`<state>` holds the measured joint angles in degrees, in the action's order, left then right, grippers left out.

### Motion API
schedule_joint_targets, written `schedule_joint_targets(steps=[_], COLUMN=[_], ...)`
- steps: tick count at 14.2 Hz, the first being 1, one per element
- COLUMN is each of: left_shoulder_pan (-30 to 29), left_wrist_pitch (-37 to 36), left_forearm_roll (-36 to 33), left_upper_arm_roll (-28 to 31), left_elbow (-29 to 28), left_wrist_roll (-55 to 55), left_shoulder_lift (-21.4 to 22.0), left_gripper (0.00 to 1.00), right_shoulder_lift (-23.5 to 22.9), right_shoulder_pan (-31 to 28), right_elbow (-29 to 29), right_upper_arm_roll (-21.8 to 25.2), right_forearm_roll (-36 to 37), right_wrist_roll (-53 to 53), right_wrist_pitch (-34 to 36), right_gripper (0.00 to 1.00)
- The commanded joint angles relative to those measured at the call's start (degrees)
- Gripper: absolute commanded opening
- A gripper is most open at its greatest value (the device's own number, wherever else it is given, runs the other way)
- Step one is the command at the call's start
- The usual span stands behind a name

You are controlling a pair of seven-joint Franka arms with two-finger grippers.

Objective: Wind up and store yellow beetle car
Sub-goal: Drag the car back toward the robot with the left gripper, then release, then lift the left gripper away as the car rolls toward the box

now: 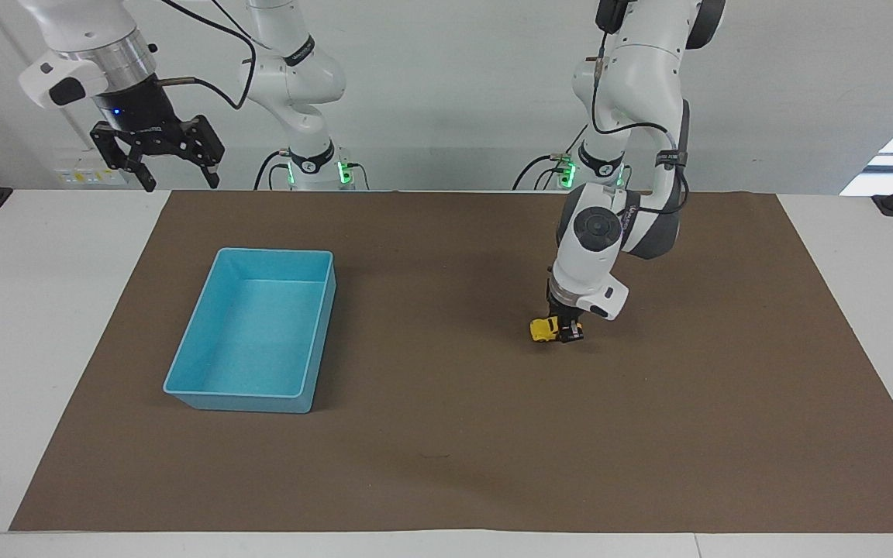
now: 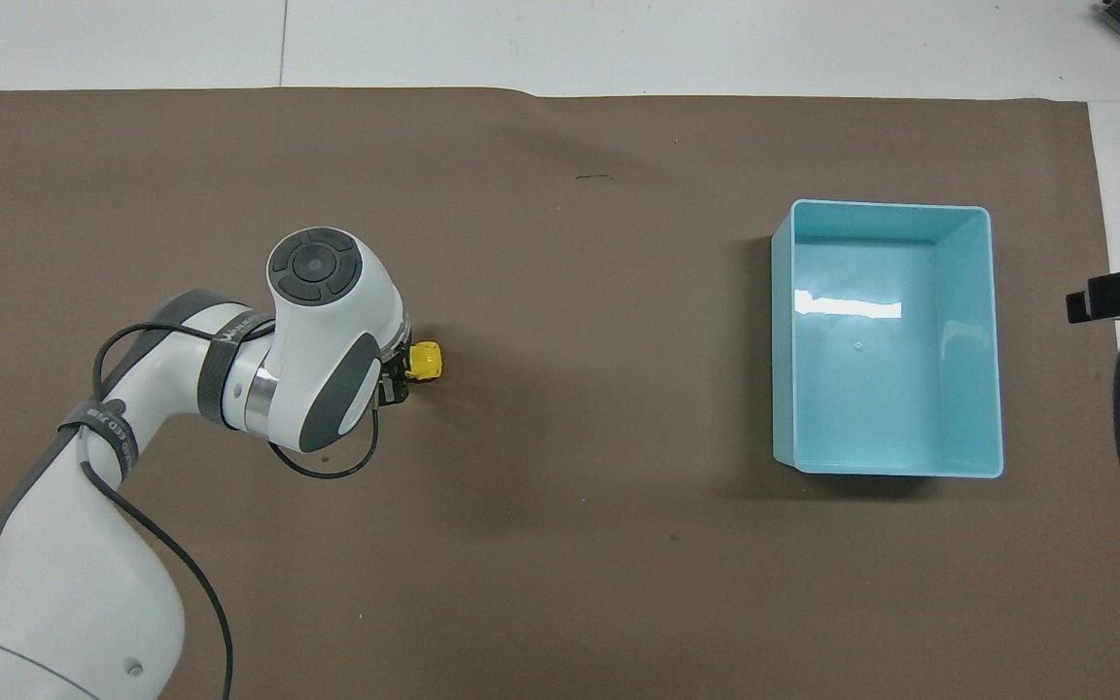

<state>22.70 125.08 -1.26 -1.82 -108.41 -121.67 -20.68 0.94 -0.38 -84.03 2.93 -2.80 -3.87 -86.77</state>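
The yellow beetle car (image 1: 544,330) (image 2: 425,361) sits on the brown mat, toward the left arm's end of the table. My left gripper (image 1: 565,332) (image 2: 397,377) is down at mat level, shut on the car; its white wrist hides most of the grip from overhead. Away toward the right arm's end, the light-blue bin (image 1: 206,387) (image 2: 784,350) stands with nothing in it. My right gripper (image 1: 179,180) waits high above the table edge near that bin, fingers open and holding nothing.
The brown mat (image 1: 446,465) covers most of the white table. From overhead, my raised right gripper with its cable (image 2: 1119,297) juts in over the table edge beside the bin. Bare mat lies between the car and the bin.
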Motion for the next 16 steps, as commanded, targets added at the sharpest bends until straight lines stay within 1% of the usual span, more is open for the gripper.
schedule_joint_targets(steps=[1, 2, 16], left_shoulder_pan=[-1.69, -1.69, -1.78], left_wrist_pitch=[0.61, 0.6, -0.36], left_forearm_roll=[-1.73, -1.73, -1.73], left_upper_arm_roll=[0.06, 0.06, 0.06], left_elbow=[-1.01, -1.01, -0.22], left_wrist_roll=[1.78, 2.22, 2.23], left_shoulder_lift=[0.46, 0.46, 0.99], left_gripper=[0.69, 1.0, 1.0], right_shoulder_lift=[0.82, 0.82, 0.82], right_shoulder_pan=[-0.5, -0.41, -0.41], right_elbow=[-0.61, -0.61, -0.52], right_upper_arm_roll=[-0.56, -0.56, -0.56], right_forearm_roll=[0.69, 0.69, 0.69], right_wrist_roll=[0.71, 0.71, 0.71], right_wrist_pitch=[0.2, 0.2, 0.2], right_gripper=[1.0, 1.0, 1.0])
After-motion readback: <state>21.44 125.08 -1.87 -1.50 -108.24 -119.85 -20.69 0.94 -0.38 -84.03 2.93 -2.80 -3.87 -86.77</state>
